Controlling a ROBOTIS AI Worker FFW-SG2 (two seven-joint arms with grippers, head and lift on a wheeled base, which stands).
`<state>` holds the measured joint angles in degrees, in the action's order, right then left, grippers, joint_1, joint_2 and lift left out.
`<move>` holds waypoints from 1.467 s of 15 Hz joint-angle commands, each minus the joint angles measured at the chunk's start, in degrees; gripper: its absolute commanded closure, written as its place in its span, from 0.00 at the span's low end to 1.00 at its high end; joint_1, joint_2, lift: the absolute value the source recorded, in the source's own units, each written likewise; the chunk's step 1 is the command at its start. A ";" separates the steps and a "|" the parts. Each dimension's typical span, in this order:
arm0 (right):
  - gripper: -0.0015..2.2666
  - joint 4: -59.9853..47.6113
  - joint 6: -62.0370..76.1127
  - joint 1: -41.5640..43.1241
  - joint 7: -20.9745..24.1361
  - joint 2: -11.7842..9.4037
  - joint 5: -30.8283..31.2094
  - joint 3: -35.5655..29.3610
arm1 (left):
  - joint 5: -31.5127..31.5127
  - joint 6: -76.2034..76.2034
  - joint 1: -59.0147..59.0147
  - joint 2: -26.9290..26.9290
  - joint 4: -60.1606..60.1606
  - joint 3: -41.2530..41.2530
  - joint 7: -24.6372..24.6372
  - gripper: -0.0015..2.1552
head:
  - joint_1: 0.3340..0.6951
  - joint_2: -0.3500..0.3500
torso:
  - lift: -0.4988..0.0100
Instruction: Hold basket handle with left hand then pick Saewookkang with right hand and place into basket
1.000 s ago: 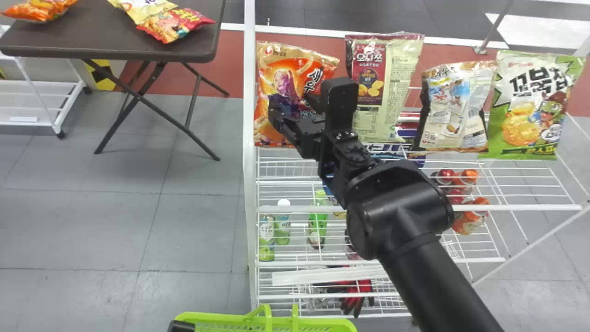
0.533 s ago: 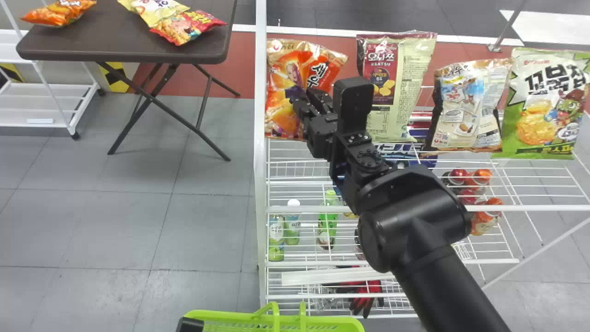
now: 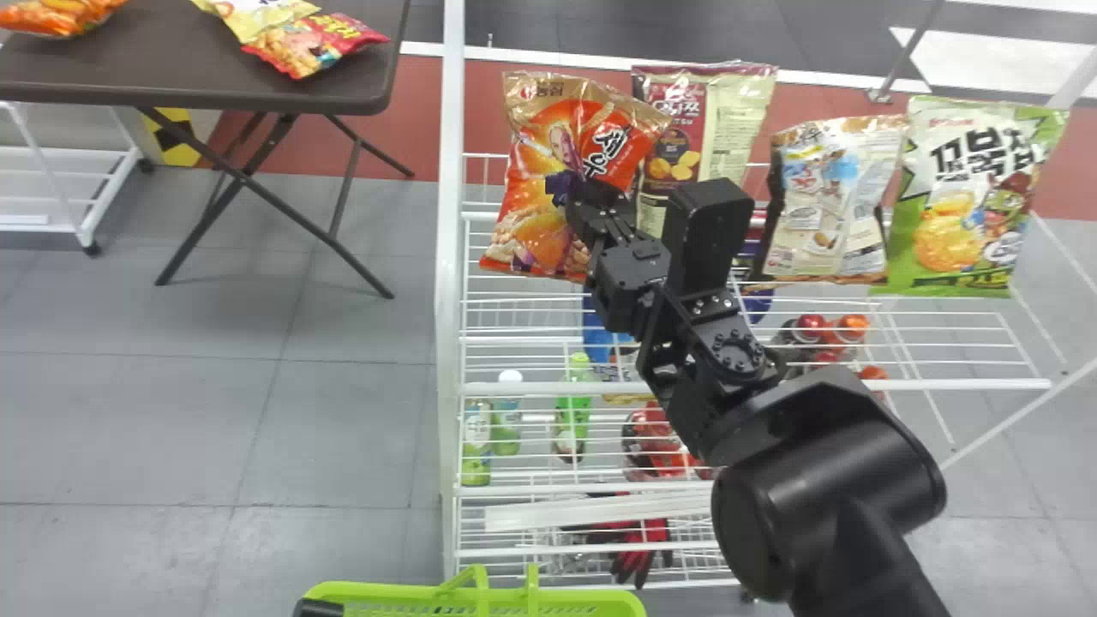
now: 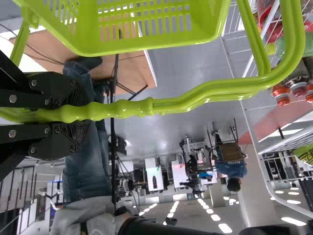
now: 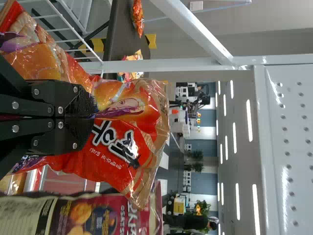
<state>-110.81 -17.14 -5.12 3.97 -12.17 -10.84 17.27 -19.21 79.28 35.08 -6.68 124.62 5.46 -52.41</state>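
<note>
Handle, smooth lime-green plastic (image 4: 190,102), clamped in black left gripper (image 4: 80,115); hold slatted green basket (image 4: 146,49) steady. Black two-fingered right gripper (image 5: 93,117) pinched on shiny orange Saewookkang bag (image 5: 142,122), upright at rack: grip lightly, draw robotward before lowering. White shelf rail (image 3: 548,388) and post (image 3: 447,343) could catch it; maroon-and-cream packet (image 3: 673,120) crowds right; floor (image 3: 343,446) left of post open.

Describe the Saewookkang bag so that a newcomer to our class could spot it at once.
Find the white wire rack. In the head view, the Saewookkang bag is the leftmost snack bag there, glossy orange and red. Unlike its maroon-and-cream neighbour, it is pinched in the right gripper.
</note>
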 commanded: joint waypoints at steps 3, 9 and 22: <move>0.99 -17.95 -13.05 -10.70 0.69 -4.70 -3.22 -6.20 | 0.14 -0.04 0.51 -0.18 0.44 0.43 0.12 0.82 | 1.00 0.20 | 0.94; 0.99 -42.03 -42.94 -26.08 0.60 -8.31 -9.90 -19.12 | 0.05 -0.04 0.95 0.18 2.20 0.60 0.12 0.82 | 1.00 0.00 | 0.94; 0.99 -47.22 -72.94 -33.38 -8.63 -3.39 -22.20 -27.47 | -0.12 -0.04 3.85 0.88 7.91 0.43 0.64 0.82 | 1.00 0.00 | 0.94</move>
<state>-159.65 -89.95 -38.56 -4.69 -15.43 -33.79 -12.34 -19.33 79.24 38.80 -5.83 132.10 5.69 -51.71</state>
